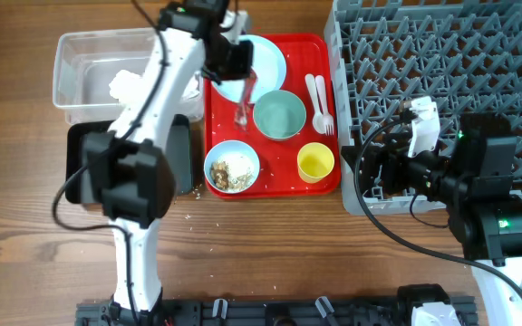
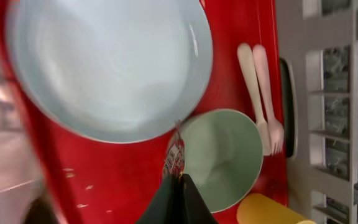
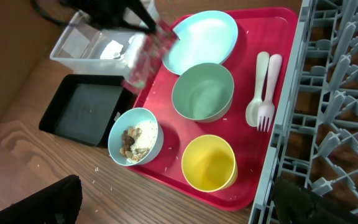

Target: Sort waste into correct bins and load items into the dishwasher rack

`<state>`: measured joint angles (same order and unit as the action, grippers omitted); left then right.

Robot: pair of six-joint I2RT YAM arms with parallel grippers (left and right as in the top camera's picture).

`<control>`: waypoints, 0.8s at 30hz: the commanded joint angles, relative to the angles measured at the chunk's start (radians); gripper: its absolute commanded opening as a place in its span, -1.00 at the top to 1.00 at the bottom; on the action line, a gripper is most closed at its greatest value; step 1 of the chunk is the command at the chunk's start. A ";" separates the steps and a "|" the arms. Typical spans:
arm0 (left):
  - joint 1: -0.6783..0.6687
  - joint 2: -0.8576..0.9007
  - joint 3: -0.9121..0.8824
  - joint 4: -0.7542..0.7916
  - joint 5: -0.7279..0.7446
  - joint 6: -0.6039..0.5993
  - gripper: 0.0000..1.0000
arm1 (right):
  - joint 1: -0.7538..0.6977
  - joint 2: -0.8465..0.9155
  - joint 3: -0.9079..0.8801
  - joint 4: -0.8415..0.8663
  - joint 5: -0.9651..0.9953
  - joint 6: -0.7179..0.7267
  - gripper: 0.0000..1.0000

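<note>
The wrapper (image 2: 174, 157) hangs from the left gripper (image 2: 179, 190), whose fingers are pressed together on one end of it. It dangles above the red tray (image 2: 98, 180), over the gap between the plate (image 2: 110, 62) and the green bowl (image 2: 225, 158). I cannot tell whether its lower end touches anything.

The hold looks like a thin end pinch, so I judge the carry should be smooth and unhurried, with the grip kept tight until the wrapper is well inside a bin. The tub (image 1: 84, 54), left of the red tray on the far side, already holds a napkin (image 1: 120, 84) and seems the likely place. The black tray (image 1: 80, 154) sits just near of it. Lift a little first so the wrapper does not drag over the plate rim, then travel left and open low over the tub.

The right gripper (image 1: 381, 168), fingers spread, rests at the near edge of the rack (image 1: 442, 54), well apart from this path.
</note>
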<state>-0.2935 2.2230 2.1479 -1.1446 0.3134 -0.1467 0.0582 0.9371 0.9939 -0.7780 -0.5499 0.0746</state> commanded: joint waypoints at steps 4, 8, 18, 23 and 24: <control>0.206 -0.159 0.021 0.109 -0.402 -0.171 0.92 | 0.004 0.002 0.019 0.006 -0.005 0.004 -1.00; 0.274 -0.073 0.015 0.174 -0.416 -0.209 0.83 | 0.004 0.002 0.019 0.006 -0.001 0.004 -0.99; 0.282 -0.070 0.018 0.129 -0.345 -0.198 -0.72 | 0.004 0.002 0.019 0.008 0.003 0.004 -0.99; 0.214 -0.192 0.018 -0.154 -0.068 -0.199 -0.83 | 0.004 0.002 0.019 0.011 0.003 0.005 -1.00; 0.184 -0.201 0.018 -0.227 -0.097 -0.200 -0.87 | 0.004 0.002 0.019 0.011 0.003 0.004 -1.00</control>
<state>-0.0280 2.1147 2.1597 -1.2377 0.1116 -0.3477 0.0582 0.9371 0.9939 -0.7704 -0.5495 0.0746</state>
